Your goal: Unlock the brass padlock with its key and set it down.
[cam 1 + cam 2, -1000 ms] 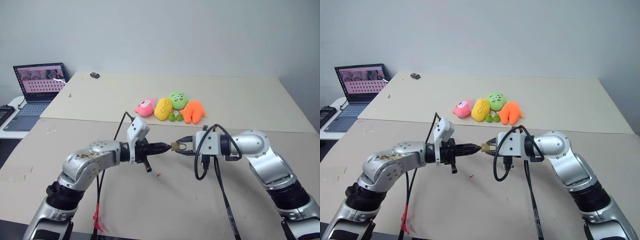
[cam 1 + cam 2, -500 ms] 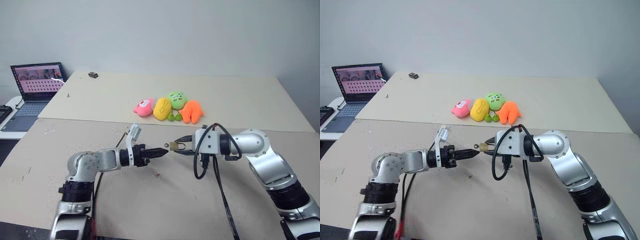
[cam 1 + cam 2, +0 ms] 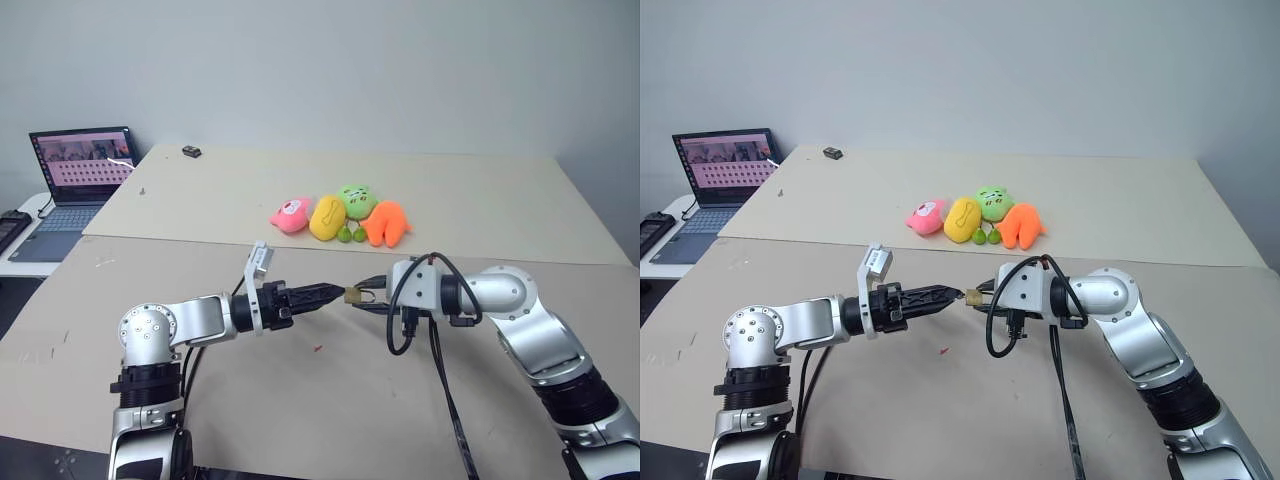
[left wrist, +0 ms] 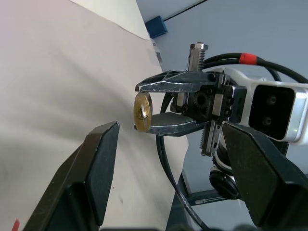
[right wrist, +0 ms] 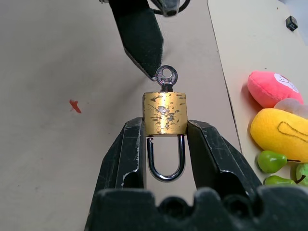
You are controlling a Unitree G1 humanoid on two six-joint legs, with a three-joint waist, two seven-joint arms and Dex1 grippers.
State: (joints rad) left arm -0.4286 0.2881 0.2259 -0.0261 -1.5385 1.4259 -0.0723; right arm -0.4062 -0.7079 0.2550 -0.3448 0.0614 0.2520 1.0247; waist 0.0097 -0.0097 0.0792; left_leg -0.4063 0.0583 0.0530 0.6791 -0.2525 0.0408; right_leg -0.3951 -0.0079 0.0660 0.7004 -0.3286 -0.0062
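Note:
The brass padlock [image 5: 165, 113] hangs above the table with its silver shackle pointing back between the fingers of my right gripper [image 5: 165, 124], which is shut on the lock body. A small silver key [image 5: 166, 77] sticks out of the lock's end. My left gripper [image 3: 335, 292] points level at the padlock [image 3: 354, 294] from the left, open, its fingers [image 4: 98, 163] spread wide. One left fingertip [image 5: 144, 48] is right beside the key's head, and I cannot tell if it touches it.
Several plush toys [image 3: 340, 218] lie in a row behind the grippers. A red speck [image 3: 317, 349] is on the table below them. An open laptop [image 3: 80, 165] stands at the far left and a small black object [image 3: 189, 151] lies at the back. Black cables [image 3: 405, 330] loop under the right wrist.
My left gripper, shut at the key a second ago, has rolled at the wrist and opened, its elbow swinging in. The right gripper holds the padlock in the same place.

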